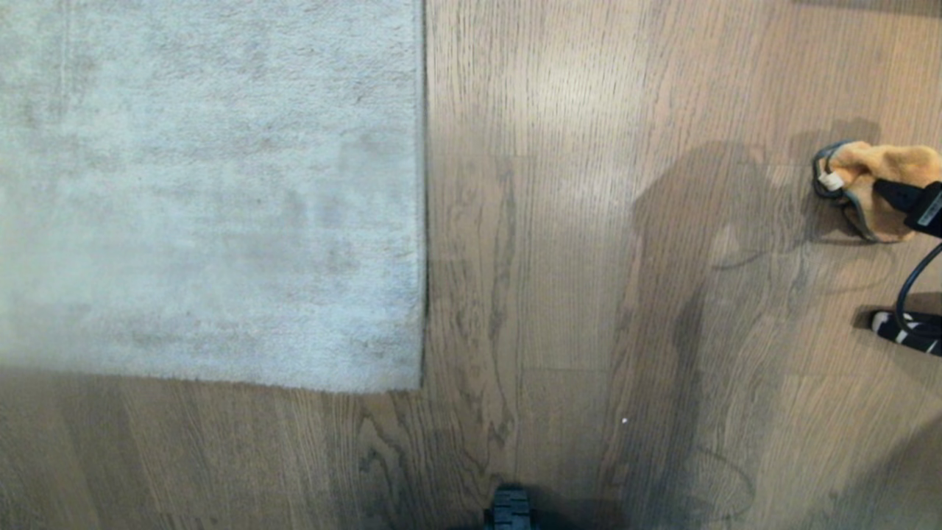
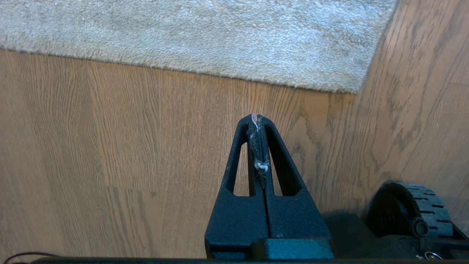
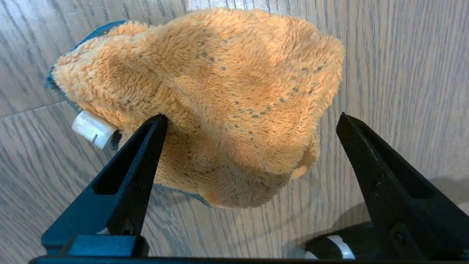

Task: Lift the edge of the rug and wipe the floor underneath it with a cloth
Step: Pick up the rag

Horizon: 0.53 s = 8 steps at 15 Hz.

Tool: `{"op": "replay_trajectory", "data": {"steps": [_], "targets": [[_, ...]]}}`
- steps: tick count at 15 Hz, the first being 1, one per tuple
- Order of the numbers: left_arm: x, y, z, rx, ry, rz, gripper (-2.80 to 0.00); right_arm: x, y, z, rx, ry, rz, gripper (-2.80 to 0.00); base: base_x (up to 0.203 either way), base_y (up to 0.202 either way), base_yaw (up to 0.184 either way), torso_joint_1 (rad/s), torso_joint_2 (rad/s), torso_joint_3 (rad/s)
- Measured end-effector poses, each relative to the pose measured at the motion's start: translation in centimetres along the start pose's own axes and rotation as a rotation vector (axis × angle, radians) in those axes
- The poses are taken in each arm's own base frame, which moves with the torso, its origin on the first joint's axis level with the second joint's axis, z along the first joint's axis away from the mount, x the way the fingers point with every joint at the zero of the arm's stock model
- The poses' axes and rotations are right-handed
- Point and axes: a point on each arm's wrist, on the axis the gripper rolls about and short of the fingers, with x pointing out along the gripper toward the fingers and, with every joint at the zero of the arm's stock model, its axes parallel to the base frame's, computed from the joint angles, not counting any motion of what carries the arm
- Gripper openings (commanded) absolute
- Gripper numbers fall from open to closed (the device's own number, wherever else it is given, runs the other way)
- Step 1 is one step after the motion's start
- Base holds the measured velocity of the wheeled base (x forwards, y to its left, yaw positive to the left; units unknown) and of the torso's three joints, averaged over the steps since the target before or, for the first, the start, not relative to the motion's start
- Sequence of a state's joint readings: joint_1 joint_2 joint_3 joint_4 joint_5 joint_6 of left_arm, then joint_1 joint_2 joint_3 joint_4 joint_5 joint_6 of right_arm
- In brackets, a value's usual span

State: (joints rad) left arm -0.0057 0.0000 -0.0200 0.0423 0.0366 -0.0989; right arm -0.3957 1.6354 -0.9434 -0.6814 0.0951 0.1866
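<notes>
The right gripper (image 3: 253, 121) is hanging over the cloth (image 3: 205, 99) with its jaws spread wide, one finger (image 3: 135, 165) lying against the orange pile, the other (image 3: 370, 161) standing clear of it on the far side. Nothing is being grasped. The cloth is sitting crumpled on the floor (image 1: 559, 221), far out on the right and well apart from the rug (image 1: 206, 191). A small white tag (image 3: 93, 129) is poking out at its dark-stitched border; any writing on it is too small to read. The rug edge (image 1: 425, 191) is lying flat, running straight up the planks. The left gripper (image 2: 258, 121) is pinched tight on nothing but wisps of lint, hovering above bare floor near the rug's corner. A black wheel (image 2: 410, 211) is showing beside it.
</notes>
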Motion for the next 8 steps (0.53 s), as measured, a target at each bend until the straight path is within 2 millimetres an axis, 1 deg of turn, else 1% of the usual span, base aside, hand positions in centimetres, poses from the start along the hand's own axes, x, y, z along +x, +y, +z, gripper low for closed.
{"op": "replay_trajectory", "data": {"steps": [4, 8], "targets": [[0.0, 0.0, 0.0, 0.0, 0.0, 0.0, -2.8, 0.9, -0.1, -0.2, 0.022, -0.047, 0.01, 0.0, 0.0, 0.0, 0.0, 0.0, 0.0, 0.0], [0.0, 0.0, 0.0, 0.0, 0.0, 0.0, -2.8, 1.3, -0.3, -0.7, 0.045, -0.038, 0.009, 0.0, 0.0, 0.0, 0.0, 0.0, 0.0, 0.0]]}}
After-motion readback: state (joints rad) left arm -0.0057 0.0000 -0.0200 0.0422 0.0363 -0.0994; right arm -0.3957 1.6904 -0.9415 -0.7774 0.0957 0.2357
